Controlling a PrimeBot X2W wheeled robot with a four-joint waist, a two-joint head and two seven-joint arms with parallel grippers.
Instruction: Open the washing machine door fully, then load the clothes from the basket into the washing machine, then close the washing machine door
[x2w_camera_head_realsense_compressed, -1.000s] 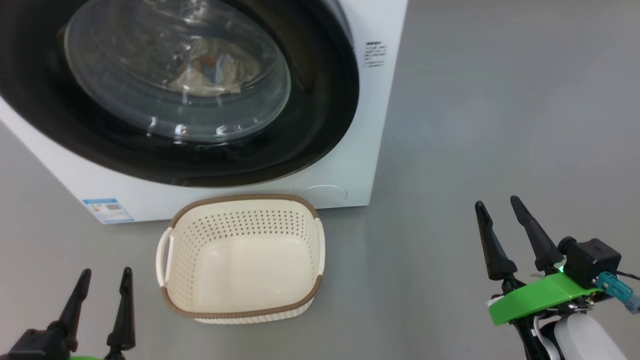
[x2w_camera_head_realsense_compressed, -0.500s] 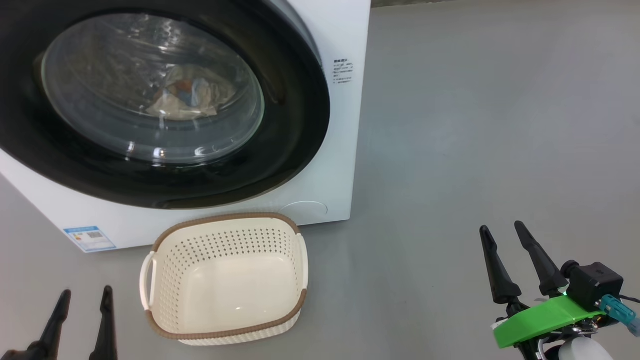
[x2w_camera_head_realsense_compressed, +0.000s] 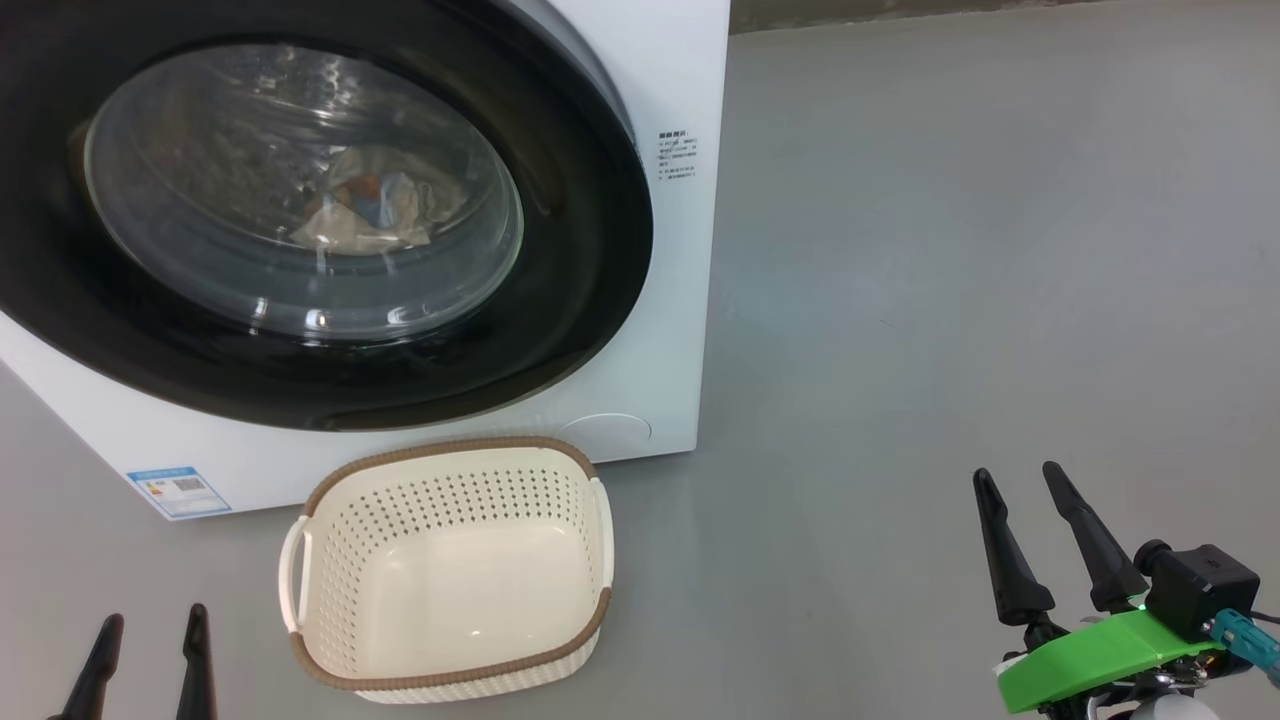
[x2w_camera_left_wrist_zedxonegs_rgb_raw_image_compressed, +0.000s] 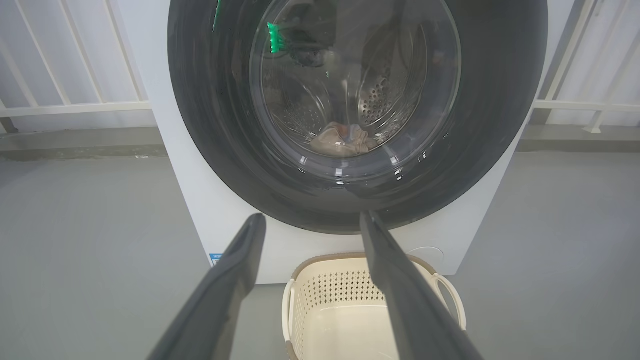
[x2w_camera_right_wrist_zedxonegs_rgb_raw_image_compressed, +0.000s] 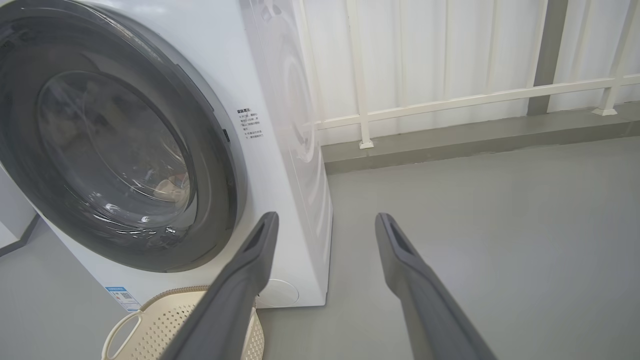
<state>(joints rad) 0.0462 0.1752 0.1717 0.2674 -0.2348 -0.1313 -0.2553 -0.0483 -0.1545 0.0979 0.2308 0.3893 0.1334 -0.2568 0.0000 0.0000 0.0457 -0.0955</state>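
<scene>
The washing machine (x2w_camera_head_realsense_compressed: 690, 300) stands white and boxy ahead of me. The washing machine door (x2w_camera_head_realsense_compressed: 560, 330), with its black rim and bulging glass, lies flat against the front. Through the glass the clothes (x2w_camera_head_realsense_compressed: 370, 210) show as a cream bundle with blue and orange patches lying in the drum. The basket (x2w_camera_head_realsense_compressed: 450, 675) sits on the floor right before the machine, with nothing inside. My left gripper (x2w_camera_head_realsense_compressed: 153, 618) hangs open at the lower left, short of the basket. My right gripper (x2w_camera_head_realsense_compressed: 1018, 472) is open at the lower right over bare floor. The left wrist view looks between the open left gripper (x2w_camera_left_wrist_zedxonegs_rgb_raw_image_compressed: 312, 216) at the door (x2w_camera_left_wrist_zedxonegs_rgb_raw_image_compressed: 210, 125), the clothes (x2w_camera_left_wrist_zedxonegs_rgb_raw_image_compressed: 340, 140) and the basket (x2w_camera_left_wrist_zedxonegs_rgb_raw_image_compressed: 325, 295).
A blue label sticker (x2w_camera_head_realsense_compressed: 180, 490) marks the machine's base at the left. Grey floor (x2w_camera_head_realsense_compressed: 950, 300) spreads wide to the right of the machine. Behind it, a white railing (x2w_camera_right_wrist_zedxonegs_rgb_raw_image_compressed: 450, 102) on a low kerb runs along a pale wall.
The whole head view has shifted, so the camera moved. Both grippers sit lower in it and stay open. Door, clothes and basket keep their places relative to each other.
</scene>
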